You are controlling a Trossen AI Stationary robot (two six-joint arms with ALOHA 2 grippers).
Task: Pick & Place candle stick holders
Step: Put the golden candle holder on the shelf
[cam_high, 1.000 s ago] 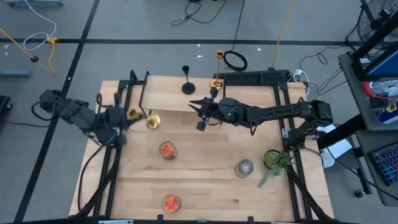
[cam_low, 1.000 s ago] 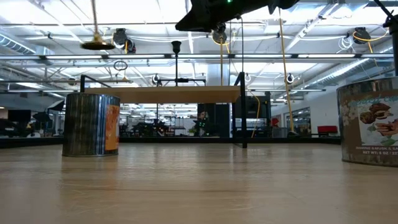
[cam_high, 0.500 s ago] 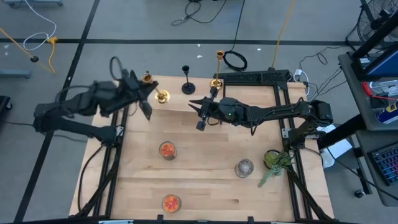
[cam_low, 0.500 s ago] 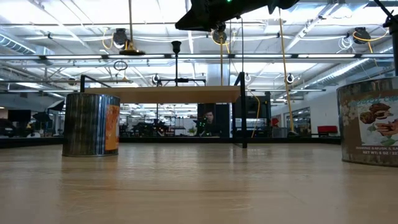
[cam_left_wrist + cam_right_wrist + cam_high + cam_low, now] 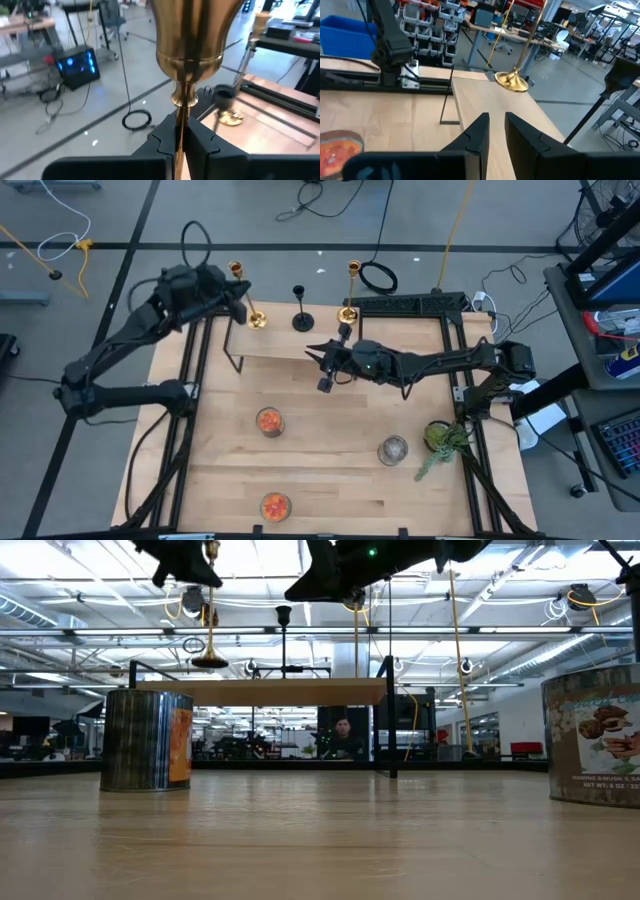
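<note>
A raised wooden shelf (image 5: pixel 311 335) runs along the table's far side. A black candle stick holder (image 5: pixel 301 310) and a gold one (image 5: pixel 349 292) stand on it on their round bases. My left gripper (image 5: pixel 228 292) is high over the shelf's left end, shut on a second gold holder (image 5: pixel 210 610). My right gripper (image 5: pixel 322 366) hovers near the shelf's front edge, near the middle. It is empty, and its fingers (image 5: pixel 476 131) stand a narrow gap apart. My left gripper pinches the gold holder's thin stem (image 5: pixel 180 131) between its two fingers, just below the cup (image 5: pixel 190 35). The fingers come level and lie across the stem. The holder hangs upright, its flared base (image 5: pixel 210 662) just above the shelf's left end.
Two jars with red contents (image 5: pixel 268 421) (image 5: pixel 275 506), a glass jar (image 5: pixel 392 450) and a small green plant (image 5: pixel 440 438) stand on the lower table. The low view shows two cans (image 5: pixel 148 740) (image 5: pixel 595 735) and a person (image 5: pixel 343 730) in the room behind.
My left gripper has swung from the table's left side toward the far edge, carrying the gold holder. The holder has stayed upright and now hangs over the shelf's left end.
</note>
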